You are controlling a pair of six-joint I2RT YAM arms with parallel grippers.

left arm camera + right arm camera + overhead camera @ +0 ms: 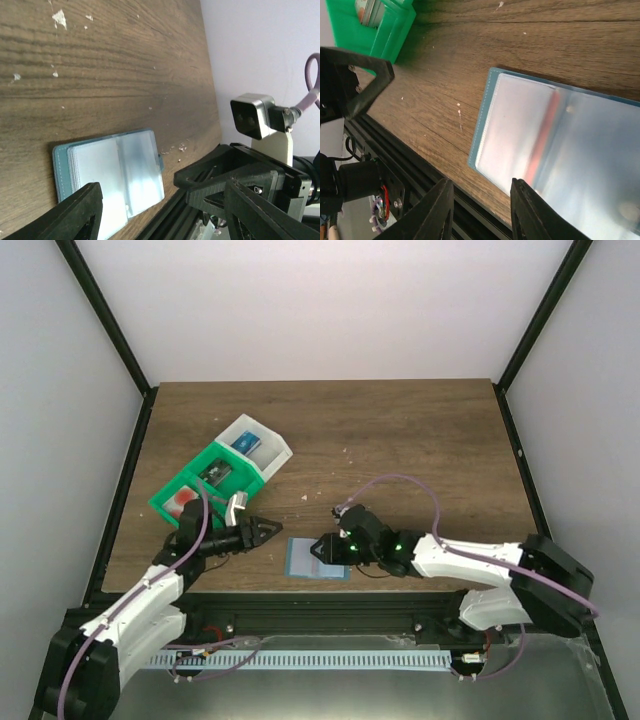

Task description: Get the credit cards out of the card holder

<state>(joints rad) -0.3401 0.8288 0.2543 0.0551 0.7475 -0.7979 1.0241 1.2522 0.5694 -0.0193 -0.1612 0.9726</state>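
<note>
The card holder (316,558) lies opened flat near the table's front edge, a teal cover with clear pale pockets (112,172). In the right wrist view a red streak shows through one sleeve of the holder (545,145); no whole credit card can be made out in it. My left gripper (272,530) hangs open just left of the holder, its fingers (75,215) spread wide with nothing between them. My right gripper (318,548) is at the holder's right half, over its far edge. Its jaws stand partly apart (482,212) and hold nothing.
A green-and-white compartment tray (262,473) sits behind my left arm. One of its compartments holds a white card with red on it (182,498). The black front rail (395,150) runs right below the holder. My right arm's wrist camera (252,116) shows in the left wrist view.
</note>
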